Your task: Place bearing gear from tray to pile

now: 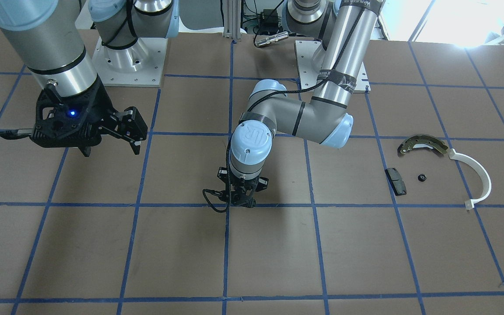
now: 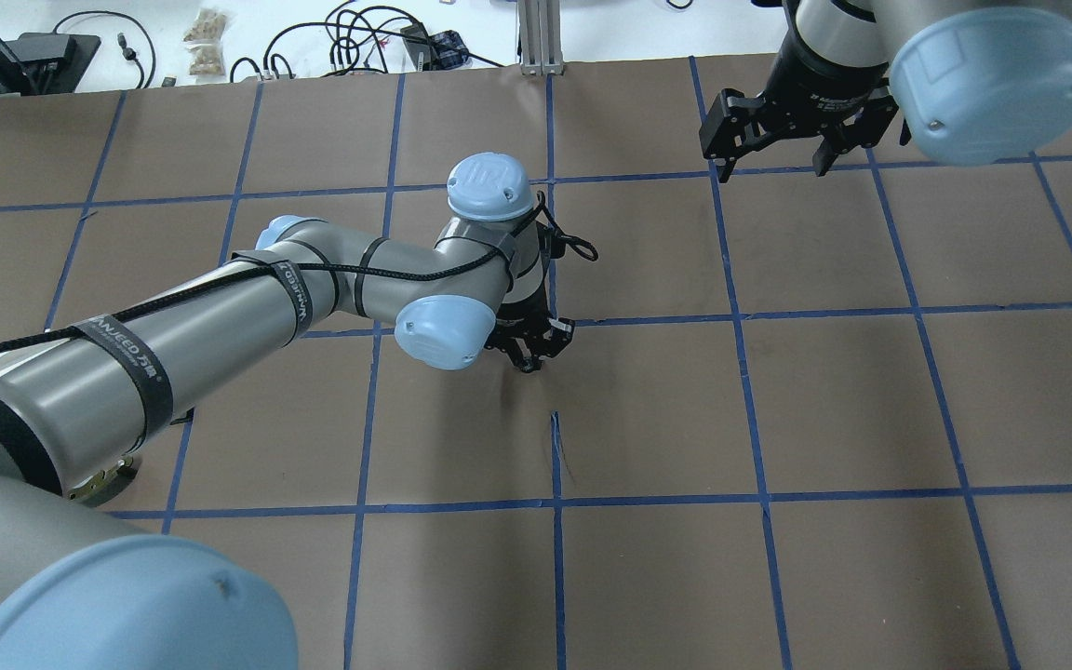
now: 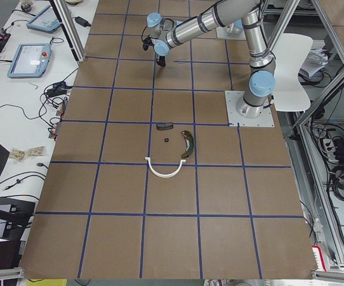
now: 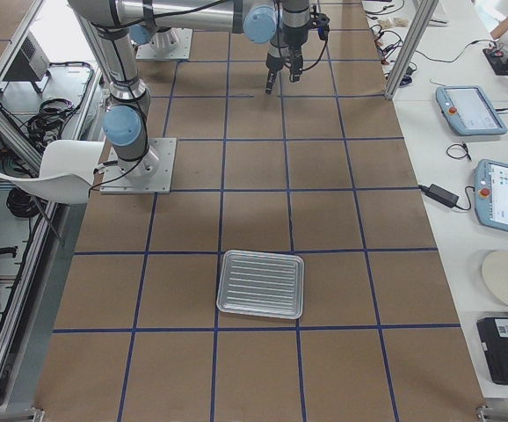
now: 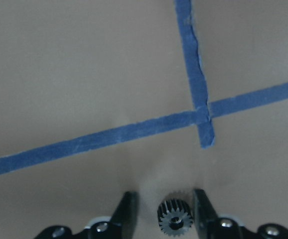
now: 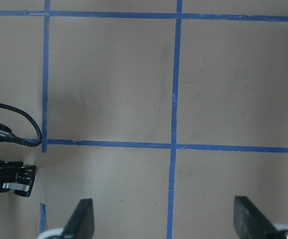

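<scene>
The bearing gear (image 5: 175,219), small, dark and toothed, lies on the brown table between the fingers of my left gripper (image 5: 165,213). The gripper is closing: one finger is close beside the gear and the other stands clear. It hangs low over mid-table (image 1: 239,202). The silvery ridged tray (image 4: 260,283) lies far toward my right side with nothing visible in it. The pile is on my left side: a brake shoe (image 1: 422,144), a white arc (image 1: 479,175), a dark pad (image 1: 396,180) and a small dark round part (image 1: 421,177). My right gripper (image 6: 166,221) hovers wide open and empty.
Blue tape lines cross the brown table; one crossing (image 5: 202,114) lies just ahead of the left gripper. A black cable loop (image 2: 578,247) hangs from the left wrist. Side benches hold tablets (image 4: 469,107) and cables.
</scene>
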